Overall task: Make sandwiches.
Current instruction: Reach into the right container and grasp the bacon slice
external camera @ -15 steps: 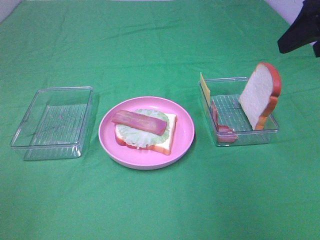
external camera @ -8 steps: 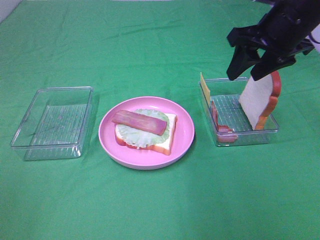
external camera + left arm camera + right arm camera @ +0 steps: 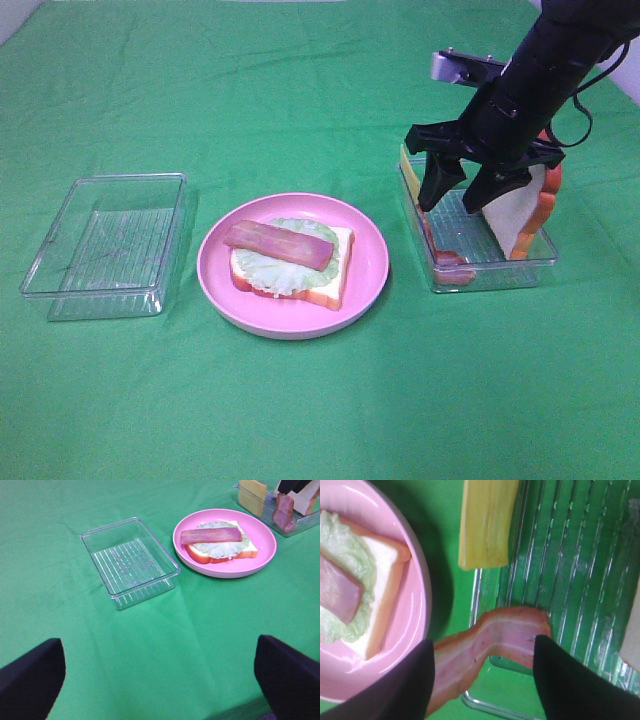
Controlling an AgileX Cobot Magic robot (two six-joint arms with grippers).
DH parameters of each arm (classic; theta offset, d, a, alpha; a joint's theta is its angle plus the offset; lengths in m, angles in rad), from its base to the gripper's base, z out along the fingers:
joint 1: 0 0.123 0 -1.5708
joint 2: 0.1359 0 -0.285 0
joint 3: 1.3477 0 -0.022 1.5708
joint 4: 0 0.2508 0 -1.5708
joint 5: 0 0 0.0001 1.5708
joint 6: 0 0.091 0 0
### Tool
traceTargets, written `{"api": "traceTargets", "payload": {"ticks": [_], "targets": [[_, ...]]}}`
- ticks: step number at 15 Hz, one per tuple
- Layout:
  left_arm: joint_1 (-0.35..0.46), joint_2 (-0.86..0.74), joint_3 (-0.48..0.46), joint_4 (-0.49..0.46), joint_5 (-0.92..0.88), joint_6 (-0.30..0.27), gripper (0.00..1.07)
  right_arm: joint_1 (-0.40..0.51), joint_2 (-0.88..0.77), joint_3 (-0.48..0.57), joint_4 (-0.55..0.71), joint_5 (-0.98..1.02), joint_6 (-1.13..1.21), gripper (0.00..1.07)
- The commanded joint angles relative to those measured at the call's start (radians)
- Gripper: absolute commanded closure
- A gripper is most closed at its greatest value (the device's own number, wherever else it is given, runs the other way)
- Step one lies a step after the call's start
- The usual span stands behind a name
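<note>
On the pink plate [image 3: 370, 262] lies a partly built sandwich [image 3: 290, 262]: a bread slice, lettuce and a bacon strip [image 3: 277, 243] on top. My right gripper [image 3: 455, 198] hangs open over the right clear tray [image 3: 495, 272]. In the right wrist view its fingers [image 3: 405, 690] straddle a loose bacon strip [image 3: 490, 640] draped over the tray's rim, with a gap on each side. A yellow cheese slice [image 3: 485, 522] leans at the tray's far end, and an upright bread slice [image 3: 520, 215] leans in it. My left gripper [image 3: 160, 680] is wide open above bare cloth, with the sandwich [image 3: 217, 542] far ahead.
An empty clear tray [image 3: 105, 245] sits left of the plate, also visible from the left wrist as the clear tray [image 3: 130, 560]. Green cloth [image 3: 320, 400] covers the whole table. The right arm [image 3: 545, 70] slants down from the upper right.
The right arm has swung in from the upper right corner and come down over the right tray. Its jaws have narrowed a little around the loose bacon. The left gripper has not moved.
</note>
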Motion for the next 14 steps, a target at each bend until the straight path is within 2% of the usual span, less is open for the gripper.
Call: {"api": "traceTargets", "payload": {"ticks": [1, 3, 4, 6, 8, 11, 14], "targets": [[0.0, -0.016, 0.002, 0.0, -0.009, 0.003, 0.1, 0.003, 0.036, -0.007, 0.014, -0.037, 0.007, 0.53], [0.0, -0.016, 0.002, 0.0, -0.009, 0.003, 0.1, 0.003, 0.06, -0.007, 0.011, -0.037, 0.007, 0.58], [0.0, -0.016, 0.002, 0.0, -0.009, 0.003, 0.1, 0.003, 0.061, -0.007, 0.016, -0.032, 0.007, 0.76], [0.0, -0.016, 0.002, 0.0, -0.009, 0.003, 0.1, 0.003, 0.061, -0.007, 0.017, -0.026, 0.007, 0.83], [0.0, -0.016, 0.002, 0.0, -0.009, 0.003, 0.1, 0.003, 0.061, -0.007, 0.017, -0.026, 0.007, 0.78], [0.0, -0.016, 0.002, 0.0, -0.009, 0.003, 0.1, 0.003, 0.059, -0.007, 0.036, -0.021, 0.007, 0.58], [0.0, -0.016, 0.002, 0.0, -0.009, 0.003, 0.1, 0.003, 0.032, -0.012, 0.064, -0.017, 0.007, 0.57]]}}
